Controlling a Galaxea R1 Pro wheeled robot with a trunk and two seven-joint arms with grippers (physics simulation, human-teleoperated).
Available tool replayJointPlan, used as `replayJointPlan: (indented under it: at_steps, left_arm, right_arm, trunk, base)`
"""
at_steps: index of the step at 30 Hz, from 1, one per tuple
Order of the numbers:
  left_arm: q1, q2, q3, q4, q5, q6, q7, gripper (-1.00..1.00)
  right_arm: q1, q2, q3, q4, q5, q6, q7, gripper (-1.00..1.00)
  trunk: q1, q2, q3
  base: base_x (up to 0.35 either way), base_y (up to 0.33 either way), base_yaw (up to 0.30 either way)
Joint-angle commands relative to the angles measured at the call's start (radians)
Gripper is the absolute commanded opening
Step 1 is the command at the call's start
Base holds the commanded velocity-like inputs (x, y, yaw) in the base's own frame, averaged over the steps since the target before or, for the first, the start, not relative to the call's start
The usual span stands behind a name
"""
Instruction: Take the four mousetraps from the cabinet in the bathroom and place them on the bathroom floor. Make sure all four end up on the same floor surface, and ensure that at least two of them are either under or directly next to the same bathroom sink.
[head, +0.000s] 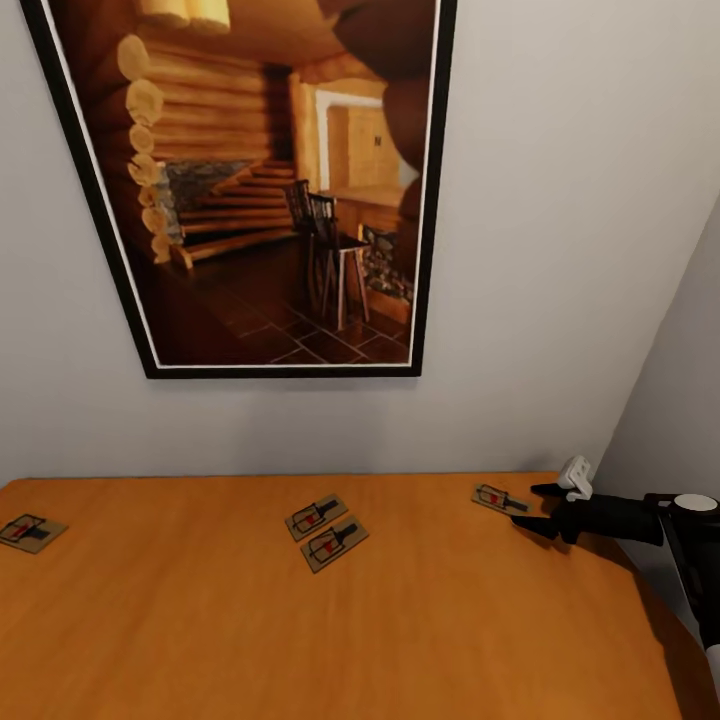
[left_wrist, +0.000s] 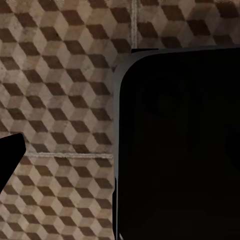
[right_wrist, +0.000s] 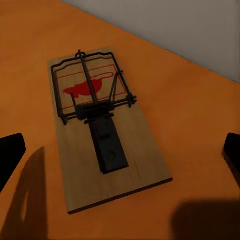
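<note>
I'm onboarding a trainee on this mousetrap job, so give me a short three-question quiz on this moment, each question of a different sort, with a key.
1. How many mousetraps lie on the cabinet top?
2. True or false: the right gripper is shut on a mousetrap.
3. Which trap is the right gripper nearest? A) the far-left trap B) the middle pair C) the far-right trap

Key
1. Four: one at the left, two close together in the middle, one at the right.
2. False: its fingers stand apart with that trap flat on the wood between them, ungrasped.
3. C
</note>
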Motion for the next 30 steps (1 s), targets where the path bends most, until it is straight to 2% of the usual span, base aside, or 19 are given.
replayJointPlan:
  at_steps: [1, 25, 30]
  left_arm:
    - [-0.001, 0.0, -0.001, 0.002, -0.001, -0.005, 0.003, 1.0]
    - [-0.001, 0.0, 0.0, 0.002, -0.001, -0.005, 0.003, 1.0]
    - [-0.001, 0.0, 0.0, 0.002, -0.001, -0.005, 0.003, 1.0]
  right_arm:
    - [-0.001, 0.0, -0.001, -0.001, 0.004, 0.01, 0.006, 1.0]
    - [-0.001, 0.0, -0.001, -0.001, 0.004, 0.01, 0.005, 1.0]
    - [-0.001, 0.001, -0.001, -0.001, 0.018, 0.01, 0.005, 1.0]
  trunk:
    - [0.0, 0.0, -0.002]
    - [0.0, 0.0, -0.03]
    - [0.0, 0.0, -0.035]
  base:
    - [0.019, 0.0, 0.0]
    - [0.002, 0.0, 0.0]
    - [0.0, 0.0, 0.0]
